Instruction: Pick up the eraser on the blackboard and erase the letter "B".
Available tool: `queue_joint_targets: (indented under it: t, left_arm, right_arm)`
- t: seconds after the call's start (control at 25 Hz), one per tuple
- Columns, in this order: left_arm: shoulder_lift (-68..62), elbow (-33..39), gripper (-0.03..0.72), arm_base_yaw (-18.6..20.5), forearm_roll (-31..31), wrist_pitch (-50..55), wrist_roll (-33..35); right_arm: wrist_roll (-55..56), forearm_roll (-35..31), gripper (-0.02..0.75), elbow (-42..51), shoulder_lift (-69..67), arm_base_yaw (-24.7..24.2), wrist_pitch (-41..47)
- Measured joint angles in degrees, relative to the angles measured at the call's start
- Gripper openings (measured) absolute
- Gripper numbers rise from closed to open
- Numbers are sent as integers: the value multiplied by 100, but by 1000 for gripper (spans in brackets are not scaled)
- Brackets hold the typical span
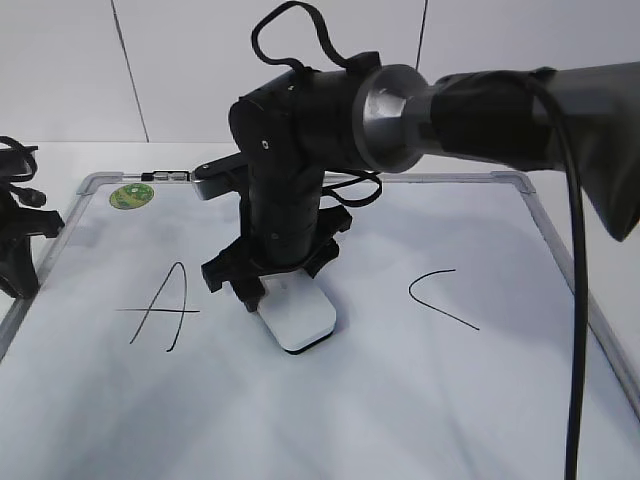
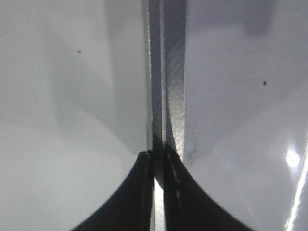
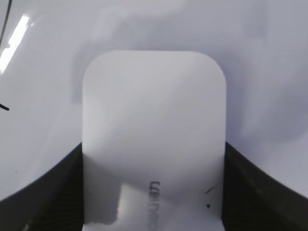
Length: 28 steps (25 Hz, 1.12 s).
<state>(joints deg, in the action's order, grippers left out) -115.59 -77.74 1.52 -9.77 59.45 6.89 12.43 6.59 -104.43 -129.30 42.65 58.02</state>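
Nearest the exterior camera, the right arm's thick black forearm [image 1: 540, 105] sweeps in from the right edge and bends down over the middle of the blackboard [image 1: 420, 400]. On the far left of that view the left hand [image 1: 20, 235] sits at the board's left rim; its wrist camera shows the two dark fingers [image 2: 139, 192] pressed together with only a thin slit of light between them, poised over the grey metal frame strip [image 2: 173, 96], holding nothing.

Moving rightward, a green round sticker [image 1: 131, 196] marks the board's upper left corner, and a small marker [image 1: 210, 183] lies near the top rim just beside it. Below them stands the hand-drawn letter A [image 1: 160, 310]. Next comes the right hand [image 1: 270, 285], its fingers clamped on the two long sides of the white eraser [image 1: 297, 318], which rests flat on the board between the A and the C. From the right wrist camera the eraser [image 3: 154, 134] fills the gap between the dark fingers [image 3: 53, 192] (small grey lettering shows on its glossy top). The angular letter C [image 1: 440, 298] lies well to the right. No letter "B" can be made out between the A and C.

Beyond the board, a pale worktop [image 1: 560, 160] meets a white panelled wall [image 1: 200, 60].
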Motion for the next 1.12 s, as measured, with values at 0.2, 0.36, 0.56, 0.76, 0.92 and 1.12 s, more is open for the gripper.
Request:
queue_joint_targets:
  t: [0.2, 0.36, 0.56, 0.76, 0.92, 1.12]
  left_arm:
    - [0, 0, 16, 0, 0, 0, 0]
    - [0, 0, 16, 0, 0, 0, 0]
    - [0, 0, 16, 0, 0, 0, 0]
    - [0, 0, 16, 0, 0, 11, 0]
    - [0, 0, 16, 0, 0, 11, 0]
    - [0, 0, 16, 0, 0, 11, 0]
  right_arm:
    - [-76, -49, 553, -9, -11, 128, 46]
    - [-144, 102, 553, -9, -11, 407, 114]
    - [-158, -49, 553, -9, -11, 798, 165]
    - [-158, -61, 553, -9, -11, 770, 176]
    - [-147, -174, 553, -36, -11, 557, 176]
    - [-115, -175, 553, -134, -44, -128, 176]
